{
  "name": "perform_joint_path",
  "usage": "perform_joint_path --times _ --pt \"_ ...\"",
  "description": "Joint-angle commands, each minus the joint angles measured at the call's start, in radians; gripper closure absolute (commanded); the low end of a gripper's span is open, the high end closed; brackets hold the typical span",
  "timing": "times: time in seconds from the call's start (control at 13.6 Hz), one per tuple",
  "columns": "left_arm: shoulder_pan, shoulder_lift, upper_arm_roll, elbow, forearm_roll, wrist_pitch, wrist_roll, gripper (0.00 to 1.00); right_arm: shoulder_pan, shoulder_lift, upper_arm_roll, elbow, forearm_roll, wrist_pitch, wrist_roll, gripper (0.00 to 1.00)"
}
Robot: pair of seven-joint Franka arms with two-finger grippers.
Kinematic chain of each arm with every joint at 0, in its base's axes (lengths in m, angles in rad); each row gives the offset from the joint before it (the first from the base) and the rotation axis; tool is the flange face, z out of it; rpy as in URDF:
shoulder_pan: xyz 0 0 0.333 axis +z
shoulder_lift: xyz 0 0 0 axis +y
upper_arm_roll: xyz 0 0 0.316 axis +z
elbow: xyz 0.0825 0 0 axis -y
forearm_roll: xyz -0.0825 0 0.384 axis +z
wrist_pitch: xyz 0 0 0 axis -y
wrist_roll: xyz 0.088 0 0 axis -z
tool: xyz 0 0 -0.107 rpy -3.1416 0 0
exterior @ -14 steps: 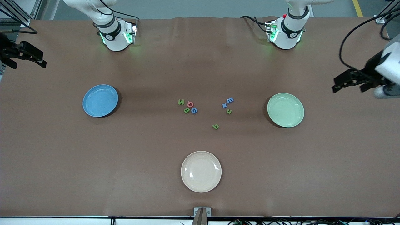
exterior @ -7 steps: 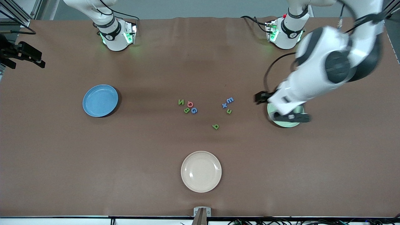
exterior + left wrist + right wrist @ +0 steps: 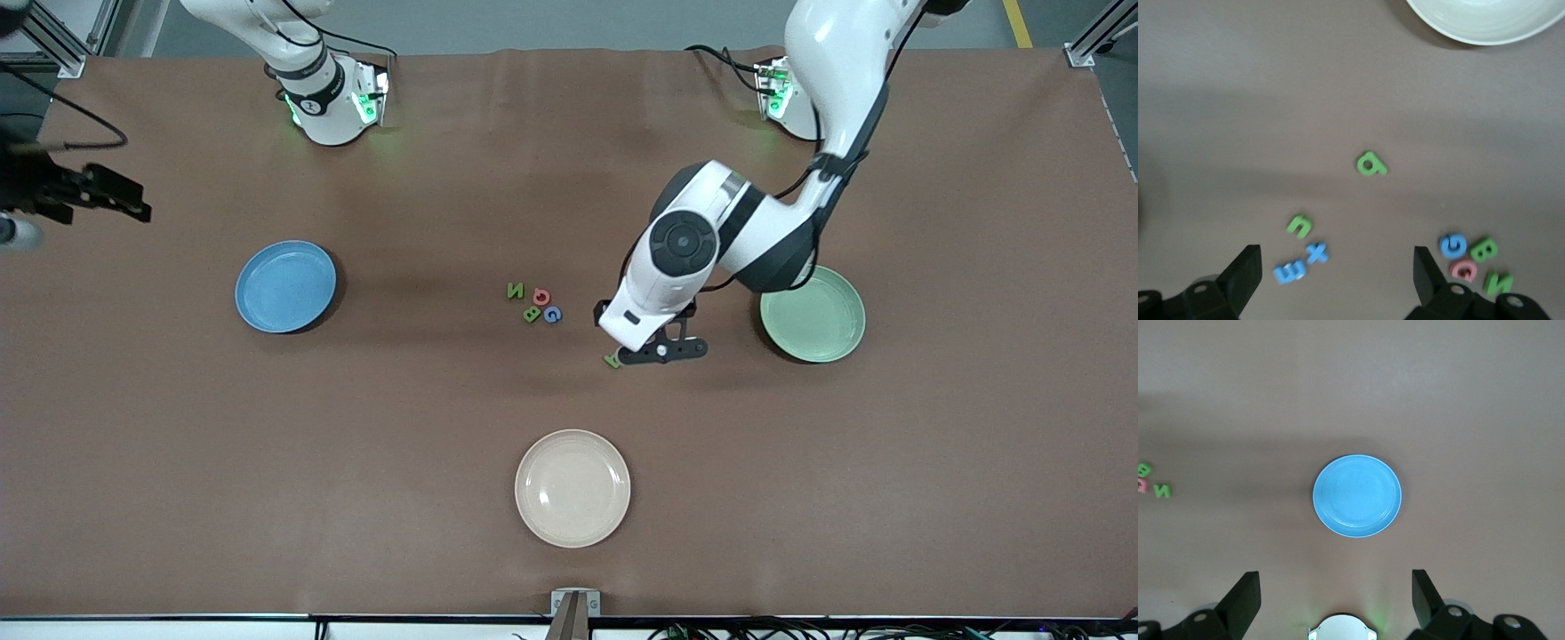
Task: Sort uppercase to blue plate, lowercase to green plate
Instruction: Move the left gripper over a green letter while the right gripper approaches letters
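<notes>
The uppercase N point(image 3: 516, 290), Q point(image 3: 541, 296), B point(image 3: 532, 314) and G point(image 3: 552, 314) lie clustered mid-table. My left gripper point(image 3: 662, 351) hangs open over the lowercase letters, nothing between its fingers. Its arm hides most of them in the front view, where only b point(image 3: 612, 360) peeks out. The left wrist view shows b point(image 3: 1371, 164), u point(image 3: 1299, 225), x point(image 3: 1317, 253) and m point(image 3: 1290, 271) lying loose. The blue plate point(image 3: 285, 286) sits toward the right arm's end, the green plate point(image 3: 813, 313) toward the left arm's end. My right gripper point(image 3: 124, 203) waits open, high at its own end of the table.
A cream plate point(image 3: 573, 488) lies nearer the front camera than the letters. The left arm's elbow hangs partly over the green plate's rim. The right arm's base point(image 3: 1341, 628) shows under the right gripper point(image 3: 1336, 587).
The left arm has swung in from its end of the table, across the green plate, to hang over the lowercase letters. The right gripper has shifted slightly. No letter has moved.
</notes>
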Motion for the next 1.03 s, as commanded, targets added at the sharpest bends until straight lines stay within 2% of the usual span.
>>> perform_joint_path --times 0.0,0.07,0.22,0.44,0.66,0.95 --pt "-0.027 0.085 0.015 0.064 0.026 0.062 -0.028 0.0 -0.022 0.097 0.006 0.028 -0.007 0.012 -0.015 0.0" --pt "-0.038 0.102 0.021 0.065 0.039 0.066 -0.031 0.0 -0.022 0.126 0.006 0.03 -0.004 0.014 -0.015 0.0" --pt "-0.038 0.135 0.024 0.067 0.047 0.112 -0.032 0.0 -0.004 0.125 0.009 0.018 0.016 0.009 0.008 0.0" --pt "-0.059 0.183 0.027 0.065 0.047 0.184 -0.032 0.0 0.03 0.124 0.01 -0.013 0.104 0.017 0.215 0.0" --pt "-0.063 0.202 0.03 0.065 0.049 0.207 -0.032 0.0 0.148 0.122 0.01 -0.04 0.117 0.066 0.362 0.0" --pt "-0.116 0.231 0.101 0.067 0.059 0.252 -0.034 0.02 0.275 0.104 0.012 -0.197 0.122 0.241 0.455 0.0"
